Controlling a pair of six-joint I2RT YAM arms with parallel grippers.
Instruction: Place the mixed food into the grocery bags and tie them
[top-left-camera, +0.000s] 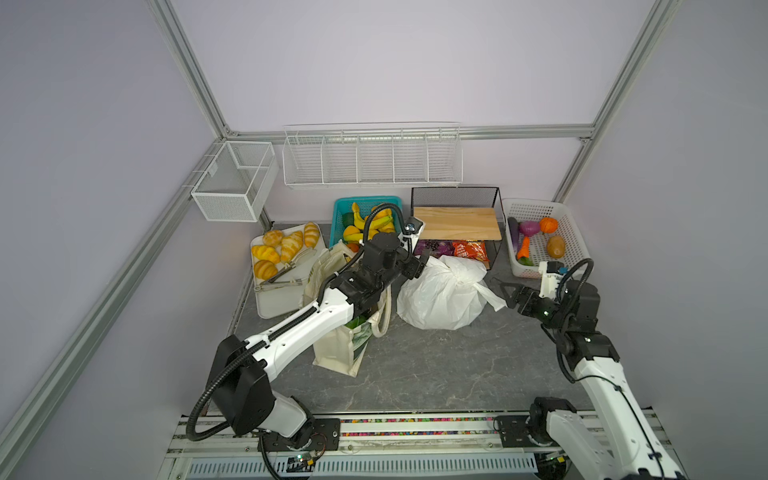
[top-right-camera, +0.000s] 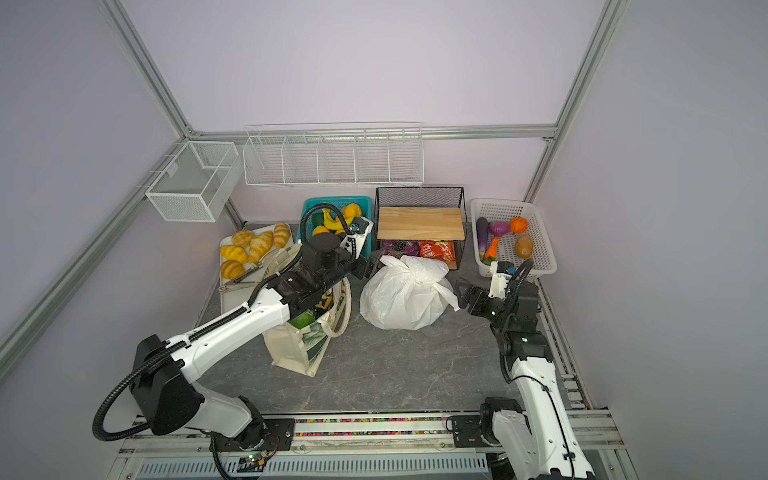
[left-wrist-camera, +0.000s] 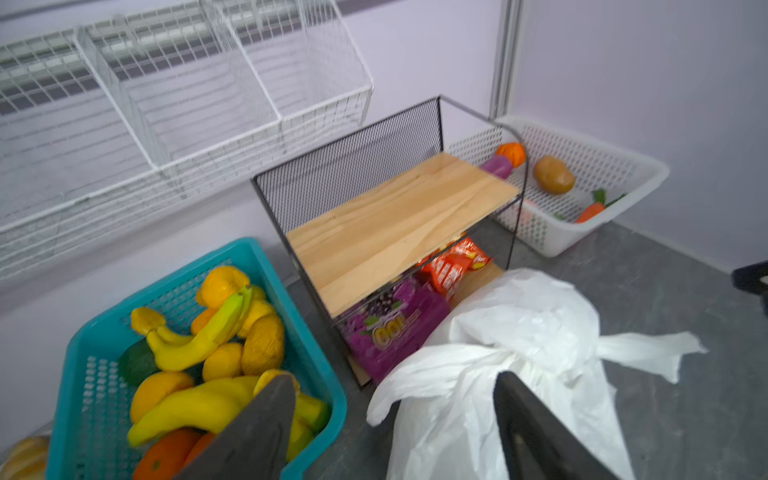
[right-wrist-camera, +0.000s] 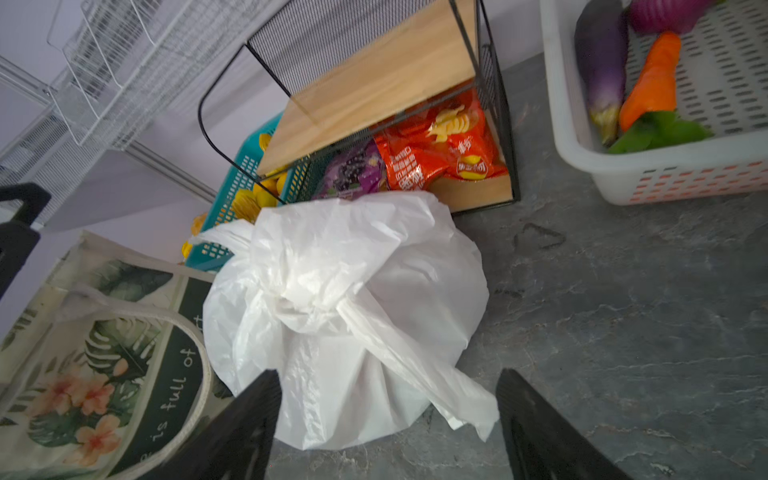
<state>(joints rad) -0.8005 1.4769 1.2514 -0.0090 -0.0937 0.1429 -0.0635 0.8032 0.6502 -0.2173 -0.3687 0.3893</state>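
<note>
2 bags were seen mid-frame: 1 knotted plastic bag (top-left-camera: 436, 299), 1 canvas tote (top-left-camera: 338, 353) to its left. The left hand (left-wrist-camera: 392, 378) and right hand (right-wrist-camera: 386, 372) were spread wide.

Shows a knotted plastic carrier bag (top-right-camera: 405, 299) between left gripper (top-right-camera: 372, 265) and right gripper (top-right-camera: 461, 296), in a top view.
Rests on the grey table (top-right-camera: 395, 374), tied at the top, one loose handle end trailing toward the right gripper; shows the canvas tote (top-right-camera: 291, 349) upright under the left arm, green snack bag (top-right-camera: 301, 321) and zigzag snack bag (top-right-camera: 326, 300) in its mouth.
</note>
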